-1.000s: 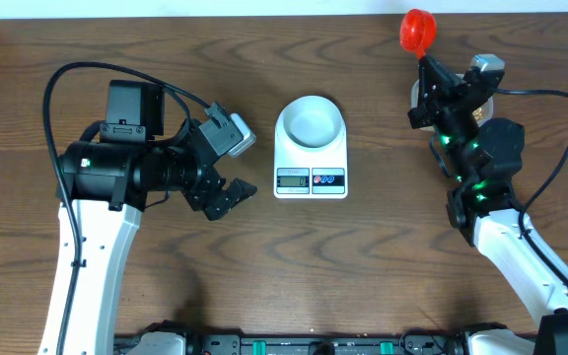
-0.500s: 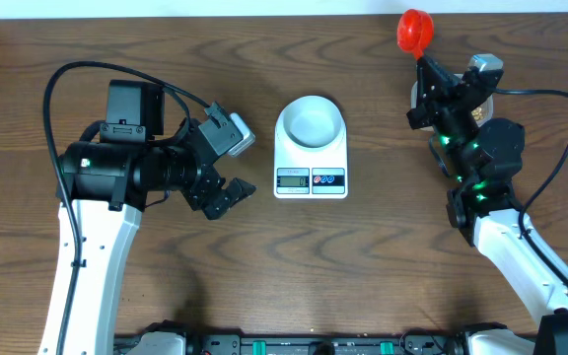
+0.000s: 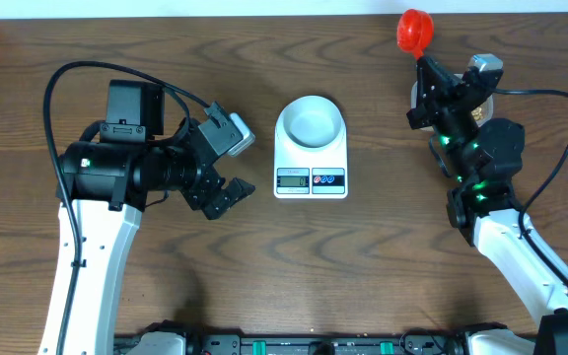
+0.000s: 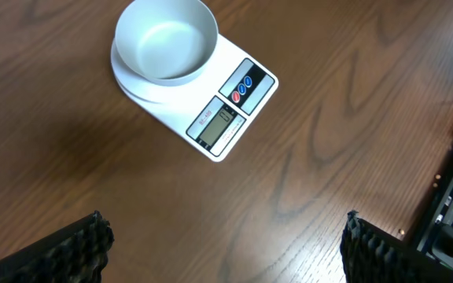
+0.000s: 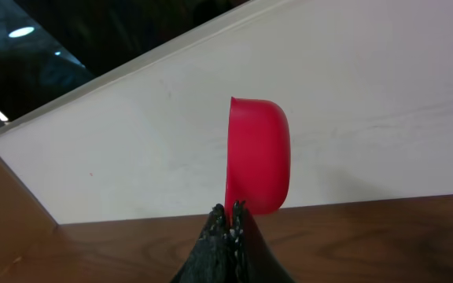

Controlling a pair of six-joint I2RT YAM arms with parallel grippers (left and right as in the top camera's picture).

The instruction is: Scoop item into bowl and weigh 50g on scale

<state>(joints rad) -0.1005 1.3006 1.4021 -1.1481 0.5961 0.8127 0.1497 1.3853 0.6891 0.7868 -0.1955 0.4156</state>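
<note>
A red scoop (image 3: 415,30) shows near the wooden table's (image 3: 363,256) far edge, before a white wall (image 5: 384,118).

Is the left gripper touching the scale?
Apart. The overhead view shows bare table between the left gripper and the scale; the left wrist view shows the same gap.

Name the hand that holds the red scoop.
The right hand, shut on the red scoop; the left hand is open and empty beside the scale.
</note>
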